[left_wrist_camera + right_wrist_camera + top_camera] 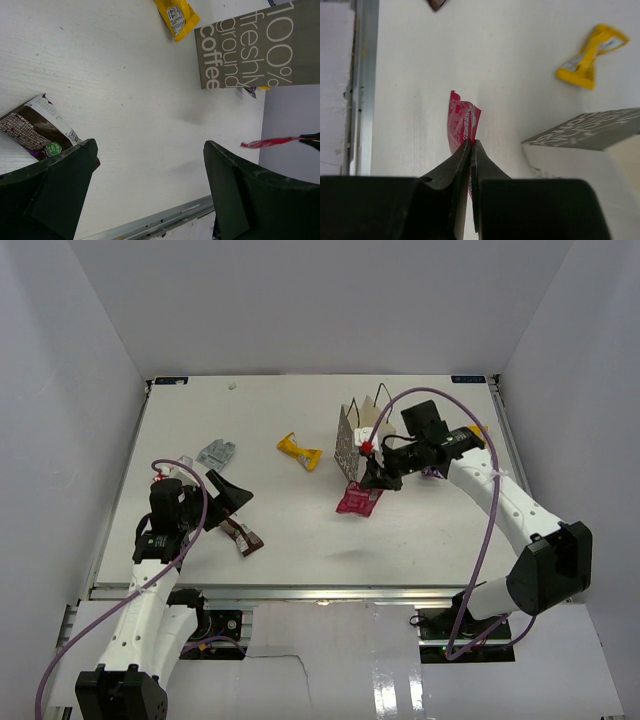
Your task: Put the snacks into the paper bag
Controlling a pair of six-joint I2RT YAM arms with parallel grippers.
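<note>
Between the tips of your right gripper (471,145) sits one edge of the red-pink packet (462,125), pinched tight with no gap between the fingers. The rest of the packet sticks out past the tips, its long axis running on in line with the fingers. From above it points toward the near left. It is just beside the near corner of the paper bag (352,436) and outside it. Its free end does not touch the table (300,565).

Your left gripper (150,162) is spread wide and holds nothing. The brown packet (35,130) lies flat just beside one finger.

Counting from above, you have four packets in plain view, one of each colour: red-pink, brown, yellow and silver-grey. There is one bag, upright, with its speckled panel facing left. A dark purple scrap (432,473) shows by the right arm, too hidden to say more.

The yellow packet (299,450) lies left of the bag, pinched at its middle, long axis running from far left to near right. The silver-grey packet (217,452) lies well apart, farther left.
</note>
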